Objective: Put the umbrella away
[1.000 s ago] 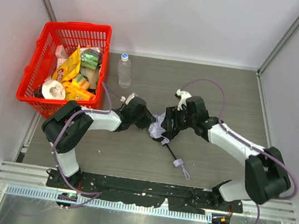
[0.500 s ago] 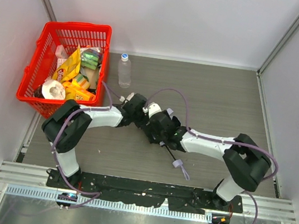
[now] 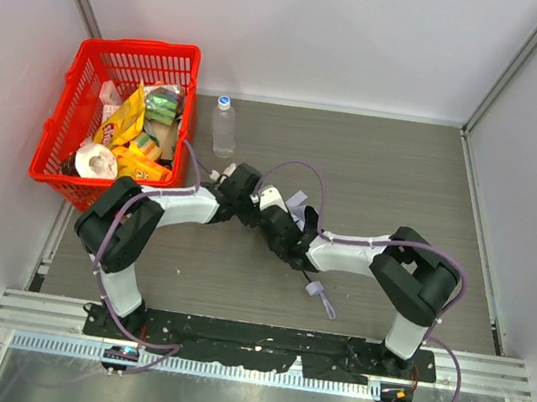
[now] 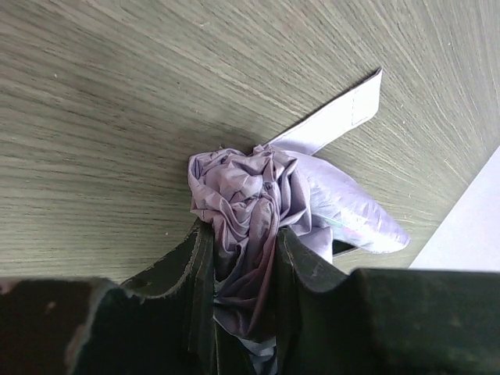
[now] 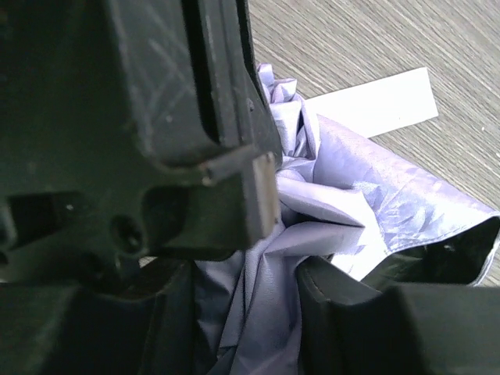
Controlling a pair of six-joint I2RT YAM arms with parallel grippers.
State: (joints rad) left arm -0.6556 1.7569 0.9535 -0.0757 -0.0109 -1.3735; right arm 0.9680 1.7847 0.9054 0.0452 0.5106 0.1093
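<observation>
The umbrella lies mid-table, its pale lavender canopy mostly hidden under both grippers. Its thin black shaft runs toward the near edge and ends at the handle with its light strap. My left gripper is shut on a crumpled bunch of canopy fabric, which fills the gap between its fingers. A flat fabric strap sticks out behind the bunch. My right gripper sits right against the left one, and folds of the umbrella are pressed between its two fingers. The left gripper's body fills the upper left of the right wrist view.
A red basket with snack packs and a paper roll stands at the back left. A clear plastic bottle stands upright just right of it. Walls close the table at the back and on both sides.
The right arm has swung in from the right, lowered its gripper onto the canopy next to the left gripper and narrowed its jaws on the fabric. The left gripper kept its hold.
</observation>
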